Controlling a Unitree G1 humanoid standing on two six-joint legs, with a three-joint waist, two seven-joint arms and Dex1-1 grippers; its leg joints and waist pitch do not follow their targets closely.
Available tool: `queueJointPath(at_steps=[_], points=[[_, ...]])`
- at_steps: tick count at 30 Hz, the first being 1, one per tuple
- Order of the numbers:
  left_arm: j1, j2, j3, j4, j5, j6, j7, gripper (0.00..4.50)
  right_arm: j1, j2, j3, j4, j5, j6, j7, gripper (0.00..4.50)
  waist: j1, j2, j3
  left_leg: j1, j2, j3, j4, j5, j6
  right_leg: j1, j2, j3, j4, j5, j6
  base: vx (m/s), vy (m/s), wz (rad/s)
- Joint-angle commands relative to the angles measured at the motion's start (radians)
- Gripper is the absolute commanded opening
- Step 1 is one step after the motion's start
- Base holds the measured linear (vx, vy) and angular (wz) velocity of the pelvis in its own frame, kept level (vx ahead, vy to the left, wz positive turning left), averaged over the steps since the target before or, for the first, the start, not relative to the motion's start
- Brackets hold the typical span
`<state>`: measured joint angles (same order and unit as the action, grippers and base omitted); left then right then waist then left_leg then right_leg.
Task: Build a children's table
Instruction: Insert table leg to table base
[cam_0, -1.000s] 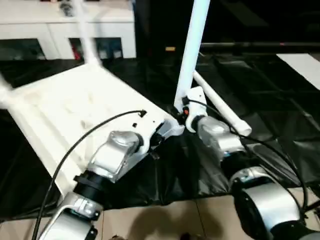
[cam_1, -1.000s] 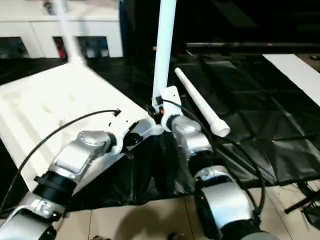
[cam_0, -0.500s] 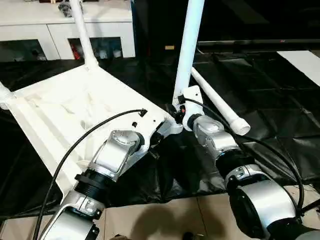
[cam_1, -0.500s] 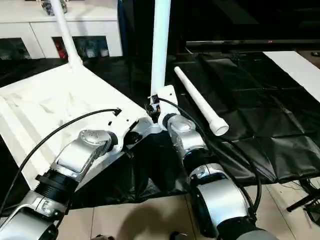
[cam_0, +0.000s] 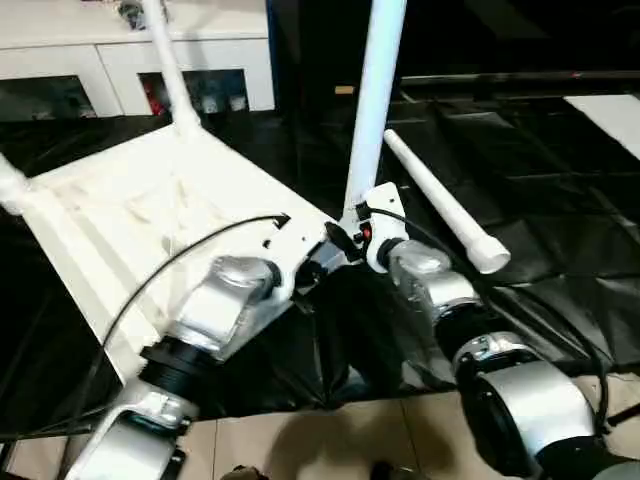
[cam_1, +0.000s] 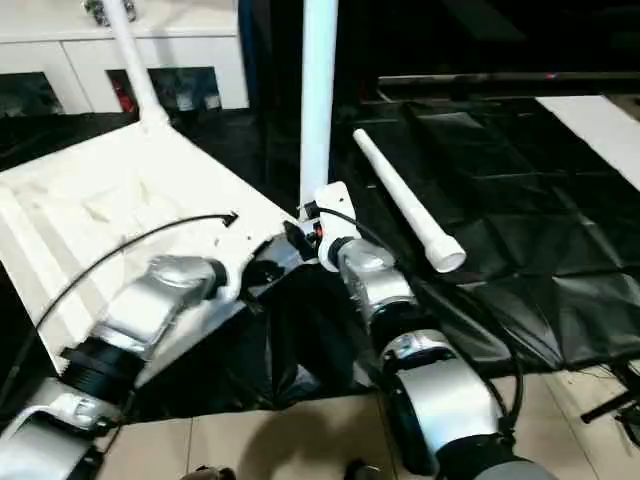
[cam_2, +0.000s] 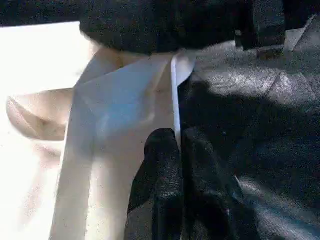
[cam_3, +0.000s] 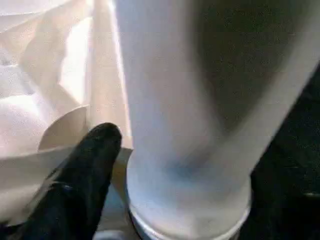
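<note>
The children's table tabletop (cam_0: 130, 210) lies upside down and tilted on the black mat. One white leg (cam_0: 375, 110) stands upright in its near right corner socket. Another leg (cam_0: 172, 70) rises from the far corner, and a third leg (cam_0: 8, 185) pokes out at the left. A loose leg (cam_0: 440, 205) lies on the mat to the right. My left gripper (cam_2: 177, 140) is shut on the thin rim of the tabletop near that corner. At the foot of the upright leg (cam_3: 190, 125) sits my right gripper (cam_0: 350, 235), open, with one finger (cam_3: 95, 155) standing just off the tube.
A white cabinet with glass doors (cam_0: 120, 70) stands behind the tabletop. The black mat (cam_0: 560, 200) spreads to the right, with a white sheet (cam_0: 610, 110) at its far right edge. Tiled floor (cam_0: 330, 440) lies in front. A black cable (cam_0: 190, 260) arcs over my left forearm.
The whole picture has shifted a little with the head. Both arms stay at the near right corner, and the tabletop and legs stand as before.
</note>
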<state>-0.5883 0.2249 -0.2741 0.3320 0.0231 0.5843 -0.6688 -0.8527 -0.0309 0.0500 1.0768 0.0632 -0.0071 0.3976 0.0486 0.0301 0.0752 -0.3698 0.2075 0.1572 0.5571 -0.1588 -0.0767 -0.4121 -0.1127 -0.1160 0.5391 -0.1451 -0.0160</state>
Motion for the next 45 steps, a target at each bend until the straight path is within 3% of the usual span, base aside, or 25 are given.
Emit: queueJointPath(at_steps=[1,2,3,5,7,8,9,10,11,12,13,15,17,18,21,23,26,32,36,45], points=[[-0.048,-0.002,-0.001,-0.055,-0.034,-0.09,-0.059,0.0,0.017,-0.007,0.026,-0.048,-0.011,0.005,0.063,3.82,0.007,0.0,-0.079,0.017,0.01,0.009,-0.066,-0.399,0.01,0.048,-0.036,0.039,-0.053,-0.369,-0.165,0.0,0.0,0.0],[-0.035,0.02,-0.006,-0.046,-0.039,-0.126,-0.098,0.0,0.044,-0.04,0.031,-0.118,0.0,0.019,0.129,3.82,0.014,-0.004,-0.081,0.015,0.01,0.014,-0.062,-0.359,0.017,0.048,-0.033,0.044,-0.045,-0.336,-0.173,0.0,0.0,0.0],[-0.032,0.026,-0.007,-0.043,-0.04,-0.132,-0.107,0.0,0.052,-0.049,0.032,-0.138,0.005,0.025,0.145,3.82,0.024,-0.004,-0.086,0.021,0.012,0.022,-0.058,-0.323,0.027,0.042,-0.031,0.049,-0.038,-0.292,-0.186,0.0,0.0,0.0],[-0.028,0.035,-0.008,-0.036,-0.043,-0.153,-0.126,0.0,0.067,-0.068,0.034,-0.172,0.009,0.037,0.174,3.82,0.028,-0.006,-0.085,0.023,0.012,0.028,-0.051,-0.309,0.038,0.034,-0.025,0.057,-0.032,-0.281,-0.206,0.059,-0.035,0.15],[-0.021,0.049,-0.007,-0.023,-0.052,-0.182,-0.16,0.0,0.104,-0.109,0.053,-0.243,0.006,0.052,0.241,3.82,0.037,-0.006,-0.091,0.018,0.01,0.031,-0.044,-0.269,0.043,0.037,-0.023,0.064,-0.02,-0.242,-0.217,0.067,-0.034,0.16],[-0.017,0.057,-0.007,-0.02,-0.06,-0.196,-0.186,0.0,0.127,-0.135,0.068,-0.283,0.004,0.058,0.283,3.82,0.046,-0.004,-0.098,0.012,0.01,0.029,-0.041,-0.207,0.057,0.046,-0.02,0.063,-0.006,-0.161,-0.227,0.073,-0.017,0.08],[-0.015,0.062,-0.007,-0.019,-0.064,-0.198,-0.196,0.0,0.139,-0.149,0.075,-0.303,0.003,0.06,0.305,3.82,0.05,-0.003,-0.101,0.011,0.011,0.03,-0.037,-0.171,0.066,0.047,-0.02,0.064,0.002,-0.107,-0.237,0.073,-0.017,0.08],[-0.012,0.07,-0.009,-0.017,-0.068,-0.215,-0.216,0.0,0.158,-0.17,0.088,-0.334,0.003,0.065,0.34,3.82,0.052,-0.005,-0.109,0.002,0.007,0.029,-0.027,-0.087,0.086,0.053,-0.017,0.063,0.02,0.015,-0.261,0.058,-0.005,0.03],[-0.01,0.075,-0.01,-0.017,-0.072,-0.225,-0.233,0.0,0.171,-0.187,0.097,-0.358,0.002,0.069,0.364,3.82,0.057,-0.006,-0.113,-0.001,0.004,0.028,-0.021,-0.043,0.101,0.055,-0.015,0.063,0.027,0.076,-0.27,0.0,0.0,0.0],[-0.008,0.081,-0.012,-0.018,-0.076,-0.228,-0.248,0.0,0.185,-0.205,0.104,-0.382,0.003,0.071,0.39,3.82,0.064,-0.006,-0.112,-0.007,0.001,0.03,-0.01,-0.004,0.137,0.05,-0.013,0.062,0.037,0.157,-0.292,0.0,0.0,0.0],[-0.007,0.086,-0.013,-0.016,-0.079,-0.234,-0.26,0.0,0.199,-0.218,0.109,-0.408,0.004,0.079,0.408,3.82,0.065,-0.007,-0.113,-0.009,0.002,0.029,-0.007,-0.004,0.145,0.05,-0.014,0.062,0.04,0.162,-0.299,0.0,0.0,0.0],[-0.002,0.098,-0.017,-0.017,-0.093,-0.251,-0.306,0.0,0.226,-0.251,0.114,-0.464,0.015,0.094,0.462,3.82,0.071,-0.006,-0.115,-0.014,0.005,0.027,-0.002,0.003,0.164,0.049,-0.013,0.06,0.042,0.145,-0.302,0.0,0.0,0.0],[0.006,0.112,-0.026,-0.022,-0.105,-0.287,-0.361,0.0,0.246,-0.281,0.119,-0.507,0.025,0.103,0.512,3.82,0.073,-0.004,-0.108,-0.014,0.008,0.028,-0.004,-0.038,0.16,0.045,-0.014,0.059,0.035,0.081,-0.296,0.0,0.0,0.0],[0.01,0.12,-0.033,-0.026,-0.112,-0.301,-0.391,0.0,0.257,-0.297,0.121,-0.531,0.034,0.11,0.54,3.82,0.075,-0.004,-0.103,-0.013,0.012,0.027,-0.01,-0.099,0.137,0.046,-0.018,0.059,0.029,-0.009,-0.279,0.0,0.0,0.0],[0.015,0.131,-0.04,-0.033,-0.12,-0.308,-0.427,0.0,0.267,-0.315,0.121,-0.558,0.048,0.115,0.572,3.82,0.076,-0.002,-0.09,0.002,0.017,0.028,-0.024,-0.278,0.048,0.033,-0.021,0.064,0.002,-0.245,-0.221,-0.034,0.004,0.03],[0.02,0.143,-0.044,-0.041,-0.127,-0.31,-0.462,0.0,0.28,-0.335,0.125,-0.595,0.065,0.13,0.612,3.82,0.08,-0.004,-0.088,0.009,0.016,0.029,-0.026,-0.319,0.028,0.028,-0.019,0.069,-0.005,-0.305,-0.192,-0.059,-0.005,0.09],[0.024,0.155,-0.048,-0.043,-0.132,-0.314,-0.491,0.0,0.296,-0.353,0.134,-0.632,0.075,0.143,0.654,3.82,0.082,-0.007,-0.084,0.005,0.014,0.026,-0.03,-0.334,0.016,0.024,-0.017,0.076,-0.009,-0.366,-0.161,-0.056,-0.004,0.08],[0.03,0.17,-0.051,-0.033,-0.126,-0.333,-0.523,0.0,0.327,-0.381,0.165,-0.68,0.06,0.169,0.704,3.82,0.078,-0.009,-0.079,0.007,0.008,0.017,-0.035,-0.391,0.0,0.024,-0.022,0.071,-0.029,-0.531,-0.093,-0.009,0.0,0.01],[0.03,0.171,-0.048,-0.029,-0.122,-0.338,-0.53,0.0,0.329,-0.381,0.167,-0.682,0.058,0.173,0.702,3.82,0.08,-0.012,-0.081,0.002,0.006,0.014,-0.036,-0.366,0.003,0.026,-0.023,0.07,-0.031,-0.542,-0.077,0.0,0.0,0.0],[0.032,0.173,-0.048,-0.024,-0.12,-0.342,-0.536,0.0,0.33,-0.376,0.169,-0.683,0.068,0.201,0.712,3.08,0.081,-0.012,-0.086,-0.003,0.008,0.016,-0.035,-0.325,0.009,0.029,-0.021,0.072,-0.019,-0.457,-0.107,0.0,0.0,0.0]])
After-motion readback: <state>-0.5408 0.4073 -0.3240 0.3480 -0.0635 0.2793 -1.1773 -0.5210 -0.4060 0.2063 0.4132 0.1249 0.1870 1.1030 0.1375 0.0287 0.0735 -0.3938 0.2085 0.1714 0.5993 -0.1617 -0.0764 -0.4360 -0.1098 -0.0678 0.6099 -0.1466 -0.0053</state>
